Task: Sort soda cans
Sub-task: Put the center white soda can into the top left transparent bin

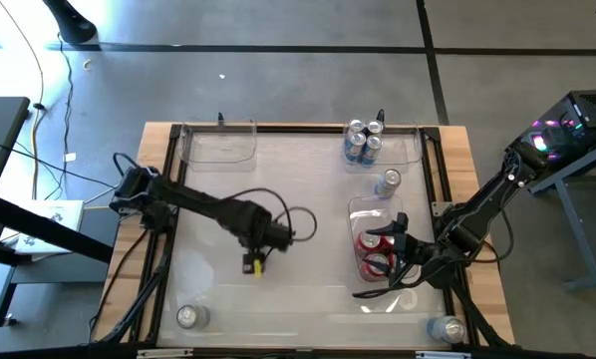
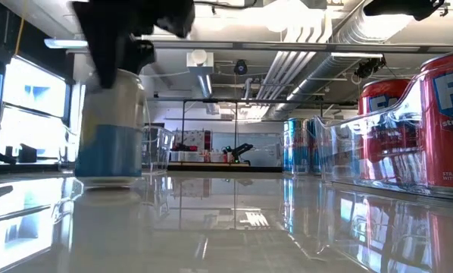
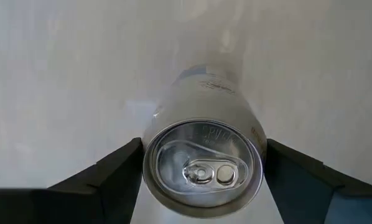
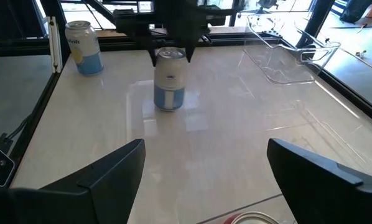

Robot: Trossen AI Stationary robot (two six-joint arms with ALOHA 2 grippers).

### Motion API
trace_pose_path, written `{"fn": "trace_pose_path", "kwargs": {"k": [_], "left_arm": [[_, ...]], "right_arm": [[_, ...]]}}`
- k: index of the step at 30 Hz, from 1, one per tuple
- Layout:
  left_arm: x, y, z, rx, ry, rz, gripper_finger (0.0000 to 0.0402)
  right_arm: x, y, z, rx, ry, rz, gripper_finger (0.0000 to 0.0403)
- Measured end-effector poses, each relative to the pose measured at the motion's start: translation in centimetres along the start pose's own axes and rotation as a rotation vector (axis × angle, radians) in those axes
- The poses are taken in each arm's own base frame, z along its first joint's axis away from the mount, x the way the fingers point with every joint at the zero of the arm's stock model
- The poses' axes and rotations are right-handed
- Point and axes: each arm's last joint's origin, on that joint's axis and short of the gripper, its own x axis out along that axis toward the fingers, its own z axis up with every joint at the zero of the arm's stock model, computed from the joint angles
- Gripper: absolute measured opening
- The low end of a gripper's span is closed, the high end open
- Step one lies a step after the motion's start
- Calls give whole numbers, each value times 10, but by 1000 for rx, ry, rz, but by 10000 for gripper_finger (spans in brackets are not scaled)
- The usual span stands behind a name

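Note:
A silver-white soda can with a blue lower band (image 3: 201, 165) (image 4: 169, 81) (image 2: 113, 133) stands upright on its base on the table's left-middle. My left gripper (image 1: 256, 261) (image 3: 203, 143) points straight down over it, open, one finger on each side of the can's upper part. My right gripper (image 1: 393, 236) (image 4: 206, 143) hangs open and empty over a clear bin (image 1: 356, 211) that holds red soda cans (image 1: 376, 254) (image 2: 431, 121). My left gripper's fingers (image 3: 120, 171) stand on either side of the can's upper wall (image 3: 150, 140), coming from above. Whether they touch it, I cannot tell. The can stands upright on the table.
Blue cans (image 1: 363, 140) stand in a clear bin at the far right, and a second clear bin (image 1: 218, 148) is at the far left. Single cans stand at mid right (image 1: 388, 181), the near left corner (image 1: 188, 316) and the near right corner (image 1: 446, 327).

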Motion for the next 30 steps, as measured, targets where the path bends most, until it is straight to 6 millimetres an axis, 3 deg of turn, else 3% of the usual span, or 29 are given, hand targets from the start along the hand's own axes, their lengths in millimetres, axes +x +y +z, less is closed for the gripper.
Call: {"fn": "trace_pose_path", "kwargs": {"k": [6,11,19,30], "left_arm": [[1,32,12,-446,9,-46,282],[1,46,17,-628,-14,-21,285],[2,46,16,-629,-38,33,288],[3,45,16,-575,-12,-7,323]], "right_arm": [[0,0,0,-2,0,0,333],[0,0,0,-3,1,1,333],[0,0,0,-6,4,3,333],[0,0,0,5,7,6,333]]}}
